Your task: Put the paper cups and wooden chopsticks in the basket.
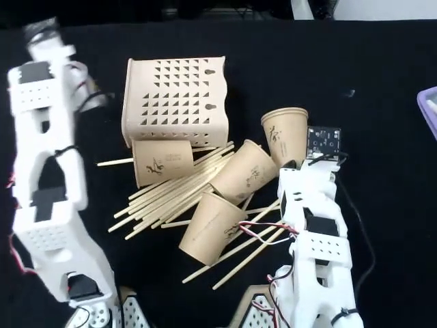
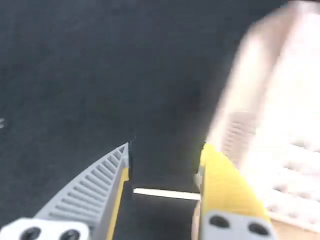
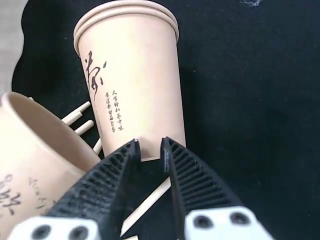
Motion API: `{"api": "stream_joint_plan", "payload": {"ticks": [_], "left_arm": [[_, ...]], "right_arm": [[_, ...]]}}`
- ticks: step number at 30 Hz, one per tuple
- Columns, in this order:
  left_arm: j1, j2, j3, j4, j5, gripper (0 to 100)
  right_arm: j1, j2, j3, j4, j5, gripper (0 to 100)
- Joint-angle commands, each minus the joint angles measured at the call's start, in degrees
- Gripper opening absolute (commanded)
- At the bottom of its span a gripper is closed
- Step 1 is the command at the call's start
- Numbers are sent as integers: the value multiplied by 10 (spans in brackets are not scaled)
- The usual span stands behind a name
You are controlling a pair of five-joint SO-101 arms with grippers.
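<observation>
The tan basket (image 1: 174,102) lies on its side at the back of the black table, and its pale wall (image 2: 280,125) shows beside my left gripper. Four paper cups lie near it: one against the basket's front side, one tipped in the middle (image 1: 244,172), one in front (image 1: 208,227), and one on its side at the right. Wooden chopsticks (image 1: 177,195) are piled under them. My left gripper (image 2: 165,150) is open over bare table, a chopstick end (image 2: 165,193) behind its tips. My right gripper (image 3: 149,145) is open by a narrow gap at the foot of the right-hand cup (image 3: 132,85), holding nothing.
A purple container's corner (image 1: 429,109) shows at the right edge. The left arm (image 1: 41,171) stands along the table's left side, the right arm (image 1: 314,239) at the front right. A few chopsticks (image 1: 239,256) stick out toward the right arm's base.
</observation>
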Motion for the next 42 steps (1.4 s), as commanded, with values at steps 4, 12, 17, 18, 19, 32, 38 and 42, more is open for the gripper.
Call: {"api": "stream_joint_plan", "payload": {"ticks": [4,12,17,18,19,32,38,42], "left_arm": [[79,-36,-20,-26,-4,230],[54,-36,120,-167,-8,229],[-1,-36,201,-236,-8,231],[-8,-36,213,-241,-8,231],[-15,-36,225,-246,-8,231],[-80,-36,310,-327,-8,228],[-130,-43,309,-322,-8,228],[-168,-62,281,-294,-8,231]], "right_arm": [[-10,-9,0,-8,5,88],[-10,-9,0,-8,5,88],[-10,-9,6,-25,5,88],[-10,-9,9,-31,5,88],[-10,-9,10,-34,5,88],[-10,-11,13,-32,5,88],[-10,-11,13,-32,5,88],[-10,-11,13,-32,5,88]]}}
